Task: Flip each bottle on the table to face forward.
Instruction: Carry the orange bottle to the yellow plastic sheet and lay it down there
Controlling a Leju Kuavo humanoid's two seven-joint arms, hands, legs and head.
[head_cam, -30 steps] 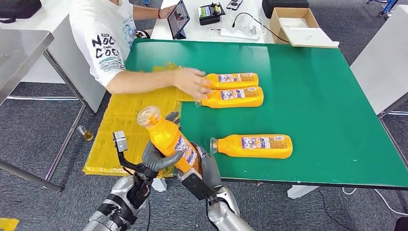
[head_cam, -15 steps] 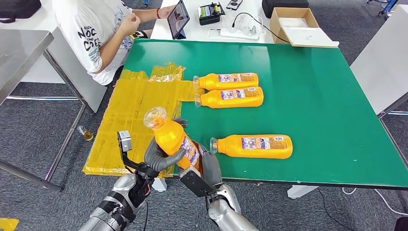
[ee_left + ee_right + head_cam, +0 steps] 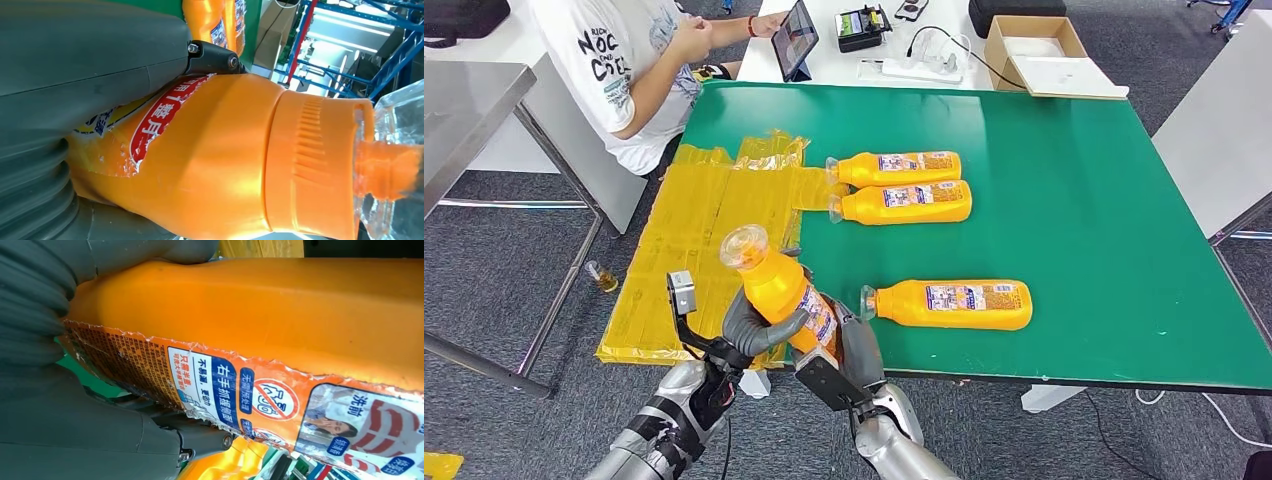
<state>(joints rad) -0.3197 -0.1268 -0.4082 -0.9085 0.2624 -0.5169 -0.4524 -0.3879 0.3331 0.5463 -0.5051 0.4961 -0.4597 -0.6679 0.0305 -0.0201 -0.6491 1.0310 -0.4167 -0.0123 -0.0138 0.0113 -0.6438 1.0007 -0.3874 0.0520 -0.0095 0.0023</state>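
Head view: the held bottle [image 3: 782, 290] stands tilted above the near edge of the green table [image 3: 1074, 180], cap toward 11 o'clock. The left hand [image 3: 752, 328] grips its body from 8 o'clock; the right hand [image 3: 852, 345] clasps its base from 4 o'clock. A lying bottle [image 3: 949, 304] rests at 3 o'clock; the bottle pair [image 3: 899, 187] lies at 1 o'clock.

Held bottle [image 3: 260, 315] label reads "右手抓握處" in white on blue, "不易漏" and "洗前" in dark on white beside a red-ringed prohibition sign, with white characters on red on its other face, while the person's white shirt [image 3: 609, 70] shows "NOC" over "COE", partly cut off.
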